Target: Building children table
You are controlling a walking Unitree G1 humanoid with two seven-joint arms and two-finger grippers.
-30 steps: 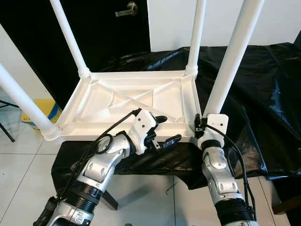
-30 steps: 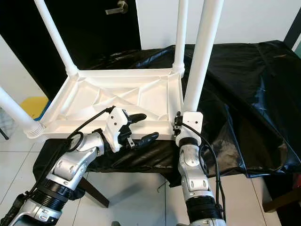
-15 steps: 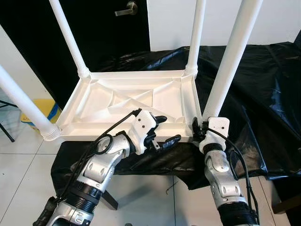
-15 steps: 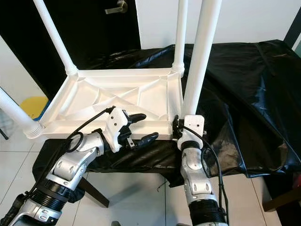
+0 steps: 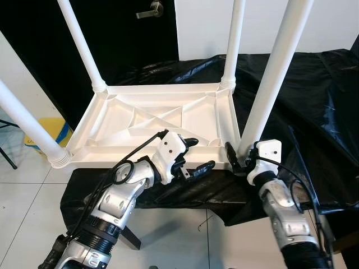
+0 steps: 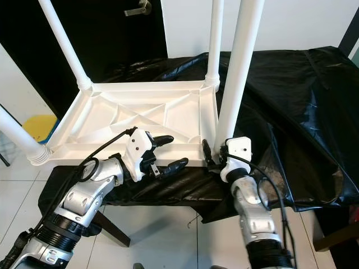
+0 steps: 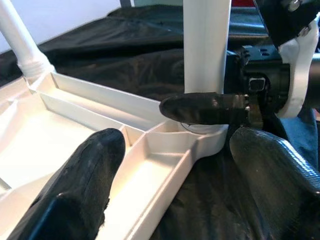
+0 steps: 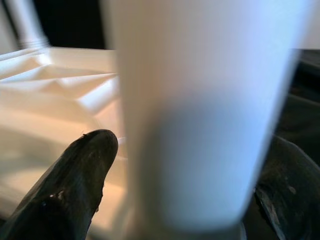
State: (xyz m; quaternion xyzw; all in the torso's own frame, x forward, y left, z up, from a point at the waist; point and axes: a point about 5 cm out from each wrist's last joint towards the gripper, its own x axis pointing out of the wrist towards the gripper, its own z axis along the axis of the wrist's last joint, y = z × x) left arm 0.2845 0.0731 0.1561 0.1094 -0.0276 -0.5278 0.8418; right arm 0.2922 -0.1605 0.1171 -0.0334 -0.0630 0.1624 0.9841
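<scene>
A white plastic children's table (image 5: pixel 140 120) lies upside down on a black-covered surface, its legs pointing up. My right gripper (image 5: pixel 238 159) is open around the base of the near-right leg (image 5: pixel 272 84), just above its socket; in the right wrist view a black finger (image 8: pixel 75 185) sits on each side of the white tube. My left gripper (image 5: pixel 197 154) stands open at the table's near rim. One of its fingers (image 7: pixel 95 165) is over the ribbed underside and the other over the black cloth, with the rim between them untouched.
The other legs stand at the far left (image 5: pixel 81 45), far right (image 5: pixel 234 39) and near left (image 5: pixel 25 120). Crumpled black cloth (image 5: pixel 314 101) covers the support to the right. A dark door with a lever handle (image 5: pixel 152 10) is behind. A yellow object (image 5: pixel 53 131) sits on the tiled floor at left.
My right forearm has swung out to the right and its wrist has turned around the base of the near-right leg. The left arm and the table have stayed put.
</scene>
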